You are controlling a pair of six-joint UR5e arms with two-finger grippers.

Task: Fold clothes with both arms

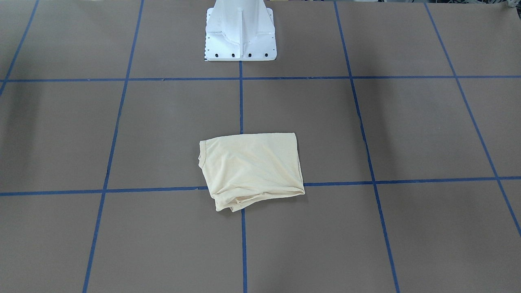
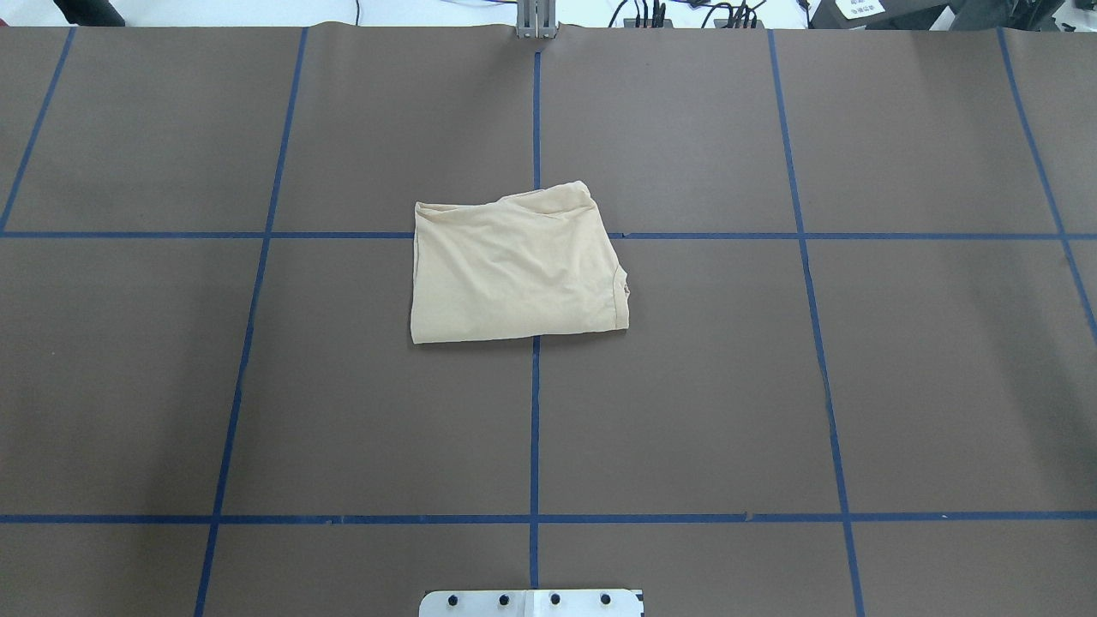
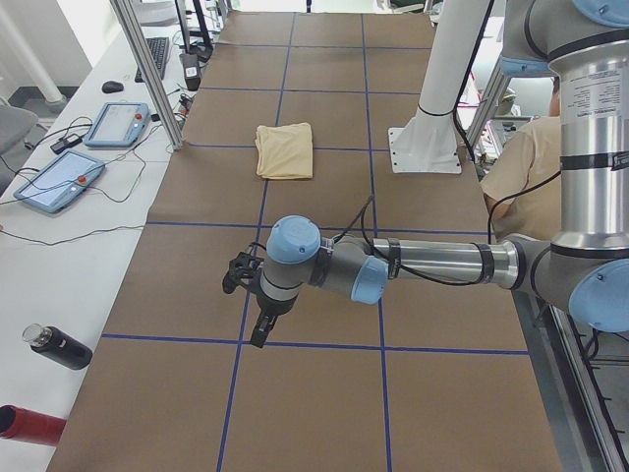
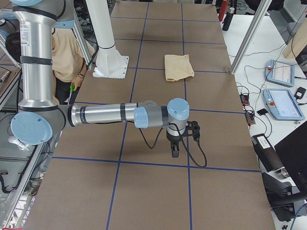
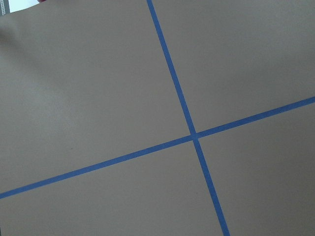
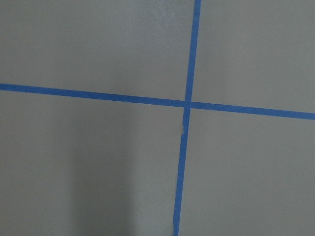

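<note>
The pale cream-yellow T-shirt (image 2: 517,267) lies folded into a compact rectangle at the middle of the table, its print hidden; it also shows in the front view (image 1: 252,167), the left side view (image 3: 285,150) and the right side view (image 4: 178,67). My left gripper (image 3: 259,332) hangs over the table's left end, far from the shirt, seen only from the side. My right gripper (image 4: 175,152) hangs over the right end, far from the shirt. I cannot tell whether either is open or shut. Both wrist views show mostly brown table and blue tape lines.
The white pedestal base (image 1: 240,32) stands at the robot's edge. Blue tape lines (image 2: 535,428) grid the brown table. Teach pendants (image 3: 118,123) and a dark bottle (image 3: 59,346) lie on the white bench beside it. A person (image 4: 67,52) sits behind the robot.
</note>
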